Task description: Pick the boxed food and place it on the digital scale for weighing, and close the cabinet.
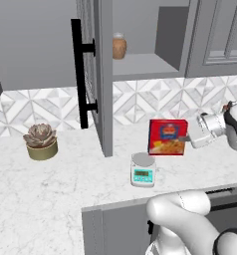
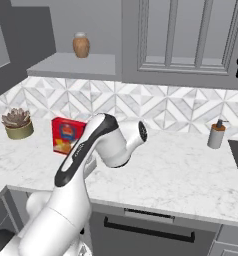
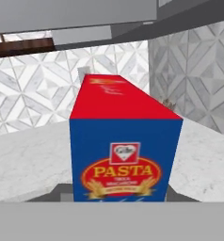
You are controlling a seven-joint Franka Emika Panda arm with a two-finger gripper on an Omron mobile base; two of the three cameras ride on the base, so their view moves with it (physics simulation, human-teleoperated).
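White arm reaches forward from base, forearm bent, wrist level, hand pointing left toward cabinet side. Gripper (image 1: 189,140) closed tight on right edge of small upright red cardboard pasta box (image 1: 167,137); box appears raised off white marble counter (image 1: 51,189), behind and just right of small white-grey digital scale (image 1: 143,170). Grey glass-paned cabinet door with black bar handle (image 1: 81,74) stands open; brown jar (image 1: 119,46) on shelf inside.

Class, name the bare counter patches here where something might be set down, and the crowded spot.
Free: marble between the succulent pot and the open cabinet door; also the stretch left of the soap dispenser. Crowded: around the digital scale, with the boxed food right behind.
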